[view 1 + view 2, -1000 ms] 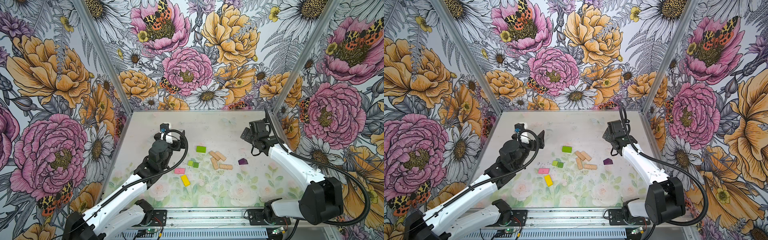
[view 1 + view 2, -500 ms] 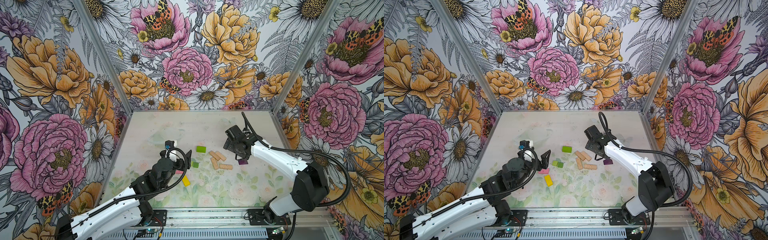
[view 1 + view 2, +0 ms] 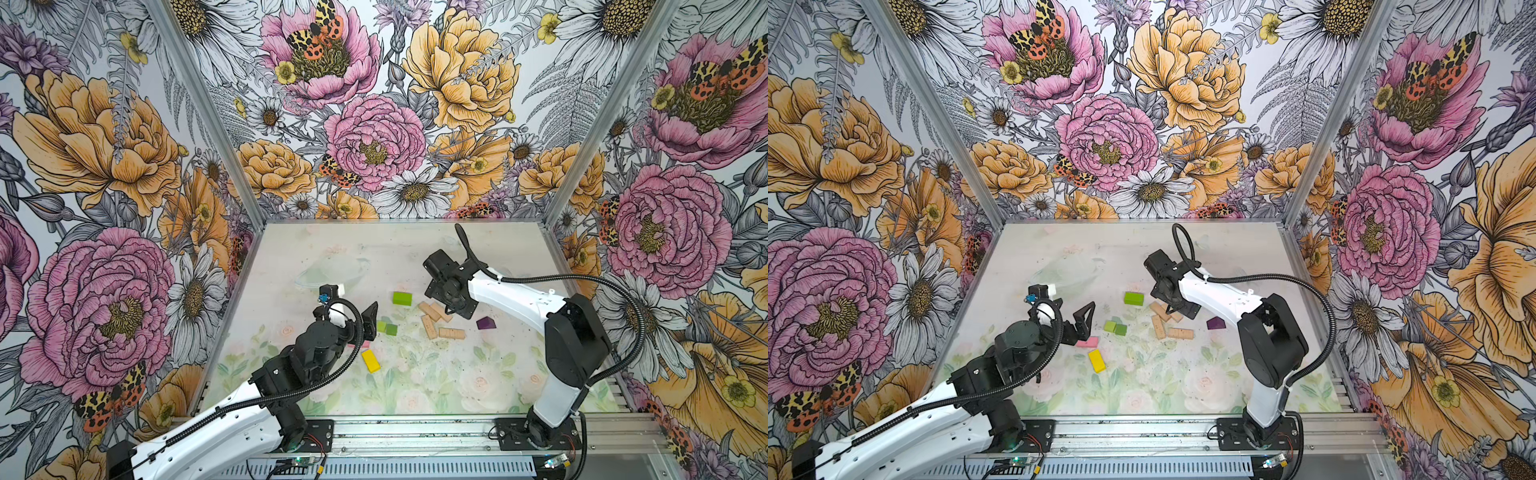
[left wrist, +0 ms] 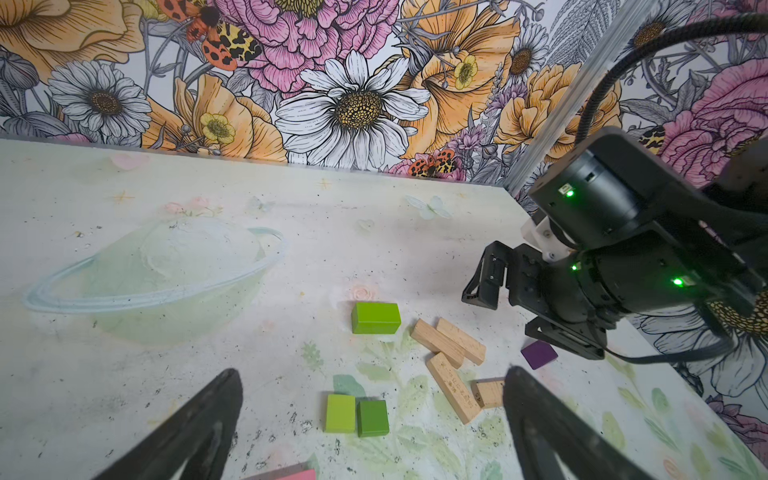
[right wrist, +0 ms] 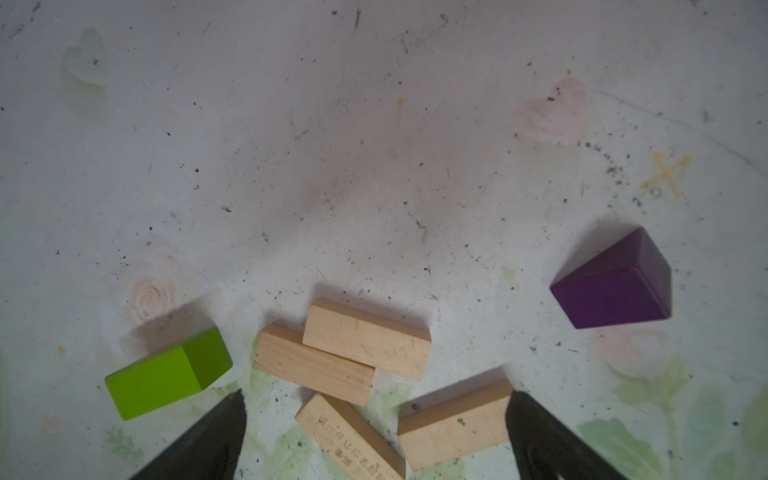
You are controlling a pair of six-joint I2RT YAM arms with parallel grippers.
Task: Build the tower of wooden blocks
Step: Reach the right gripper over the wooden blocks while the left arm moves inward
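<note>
The blocks lie loose on the table, none stacked. In both top views I see the lime brick (image 3: pixel 402 298), several tan oblongs (image 3: pixel 434 318), the purple peaked piece (image 3: pixel 485 323), two green cubes (image 3: pixel 1115 327), the pink oblong (image 3: pixel 1087 342) and the yellow oblong (image 3: pixel 1097 360). My right gripper (image 5: pixel 376 395) hangs open just above the tan oblongs (image 5: pixel 353 353), holding nothing. Beside them lie the lime brick (image 5: pixel 166 374) and the purple piece (image 5: pixel 615 286). My left gripper (image 4: pixel 372 376) is open and empty, high over the table, with the green cubes (image 4: pixel 357 413) ahead of its jaws.
Flowered walls close in the table (image 3: pixel 415 390) on three sides, and a metal rail (image 3: pixel 415 436) runs along the front. A faint planet picture (image 4: pixel 166 270) is printed on the tabletop. The right arm (image 4: pixel 623 266) fills one side of the left wrist view.
The right arm has swung from the back right corner to the middle and now sits over the tan oblongs. The left arm has drawn nearer the front, toward the green cubes. Both grippers stayed open.
</note>
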